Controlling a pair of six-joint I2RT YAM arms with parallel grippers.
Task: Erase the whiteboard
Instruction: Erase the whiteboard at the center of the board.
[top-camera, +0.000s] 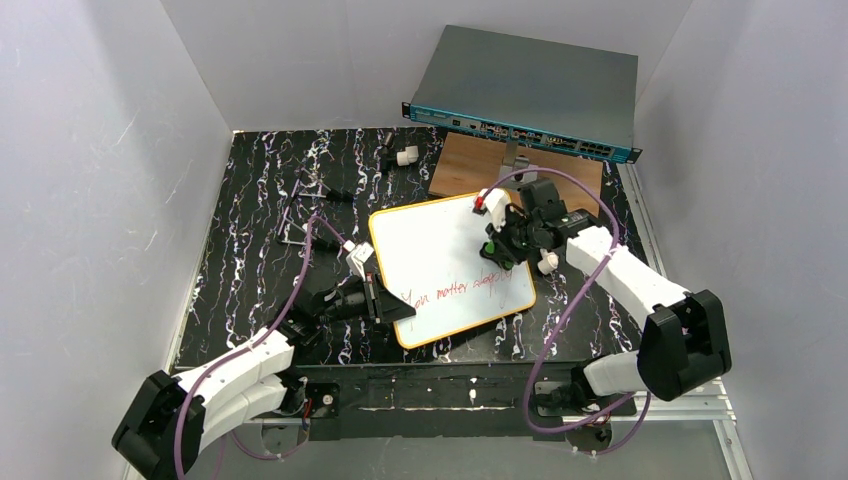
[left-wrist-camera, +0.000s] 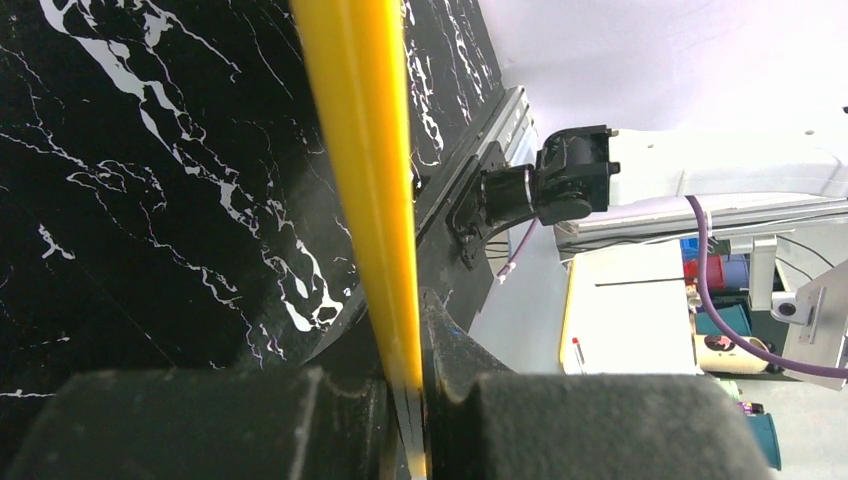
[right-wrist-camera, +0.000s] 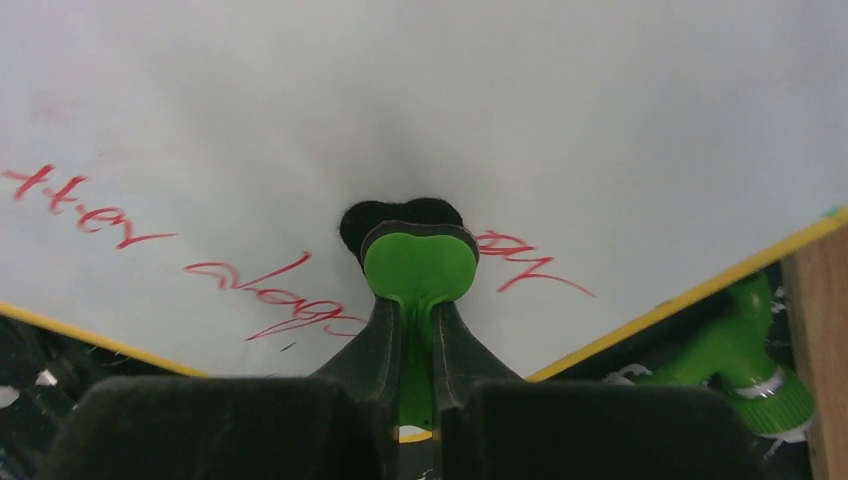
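Now | left gripper (left-wrist-camera: 405, 385) clamped on whiteboard (top-camera: 440, 250) rim | right gripper (right-wrist-camera: 418, 345) grasping green eraser (right-wrist-camera: 418, 262) on whiteboard

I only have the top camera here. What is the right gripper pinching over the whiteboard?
Observer: A green eraser with a heart-shaped head; the right gripper is shut on its handle.
Operator: Is it on the writing?
Observer: Its black pad looks pressed on the whiteboard amid the red writing, words on both sides.
Operator: And the left side?
Observer: The left gripper is shut on the board's yellow rim.
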